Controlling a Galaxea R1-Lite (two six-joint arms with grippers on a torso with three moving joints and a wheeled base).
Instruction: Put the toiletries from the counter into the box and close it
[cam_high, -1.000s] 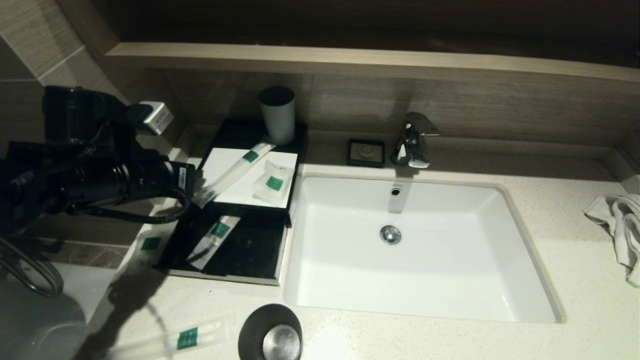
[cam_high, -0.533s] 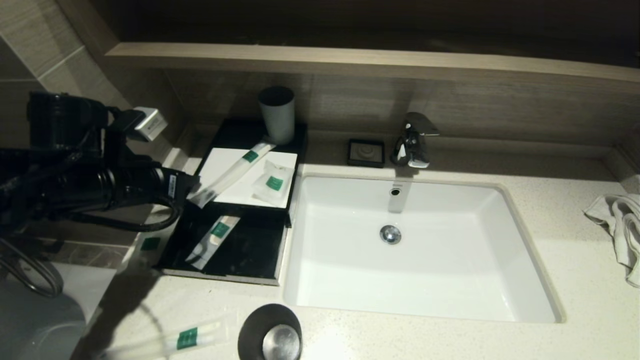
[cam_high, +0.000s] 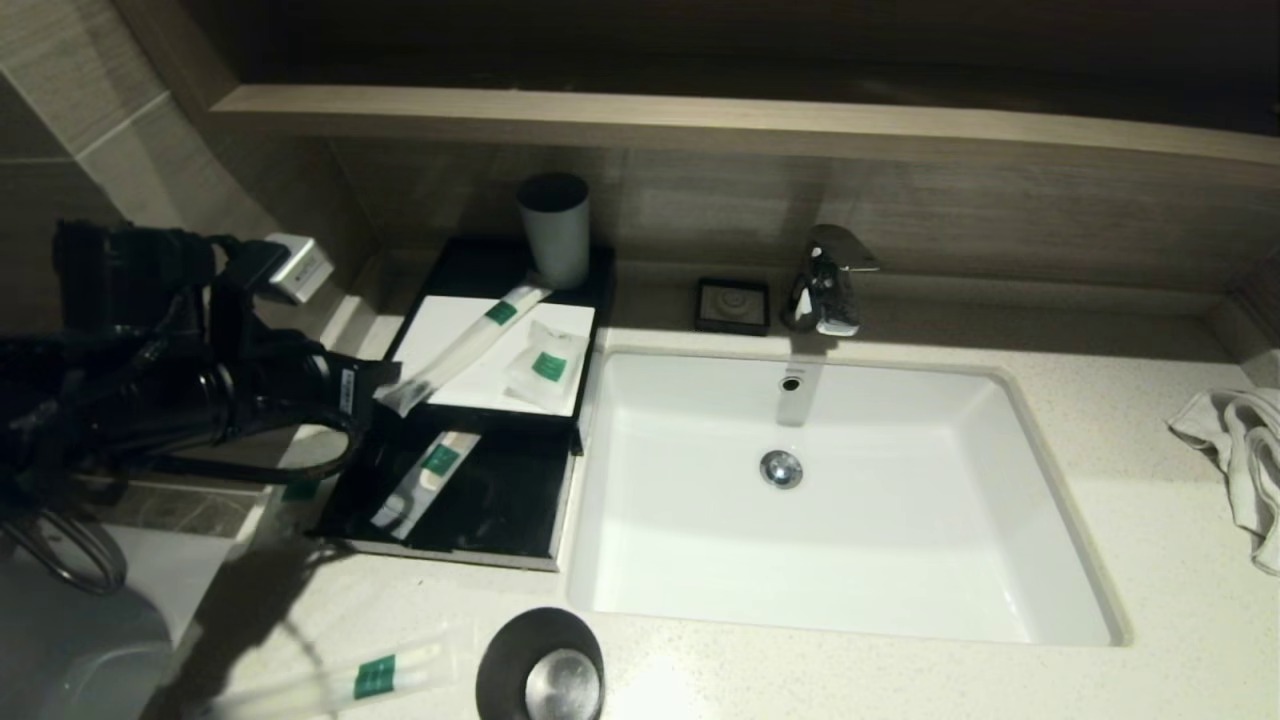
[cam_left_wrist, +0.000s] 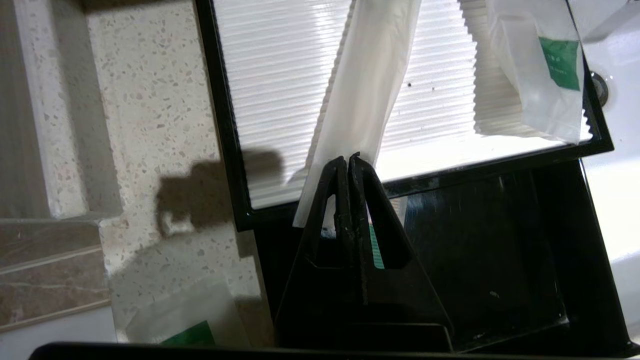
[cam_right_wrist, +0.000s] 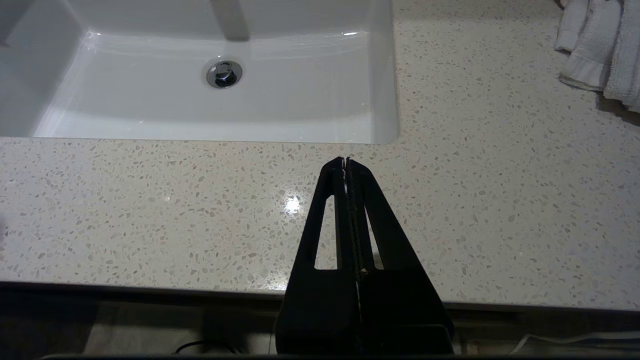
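Observation:
The box (cam_high: 480, 268) is flat and black, and its front drawer (cam_high: 500, 505) is pulled open. A long sachet (cam_high: 470, 335) lies slanted across the white top panel (cam_high: 440, 330). Its near end overhangs the panel's front left corner. My left gripper (cam_high: 375, 385) is shut over that end; in the left wrist view the gripper (cam_left_wrist: 348, 157) has its jaws pressed together over the sachet (cam_left_wrist: 370, 75). A small sachet (cam_high: 545, 365) lies on the panel. Another long sachet (cam_high: 425, 480) lies in the drawer. My right gripper (cam_right_wrist: 346, 160) is shut and empty above the counter (cam_right_wrist: 150, 210).
A long sachet (cam_high: 375, 675) lies at the counter's front beside a black cup (cam_high: 540, 665). A small sachet (cam_high: 298, 490) lies in shadow left of the box. A grey cup (cam_high: 553, 230) stands on the box's back. Sink (cam_high: 1000, 560), faucet (cam_high: 825, 280), soap dish (cam_high: 733, 305) and towel (cam_high: 1240, 460) lie to the right.
My left arm has drawn back to the left and dropped a little. The long sachet's near end has stayed where it was. Nothing else moved.

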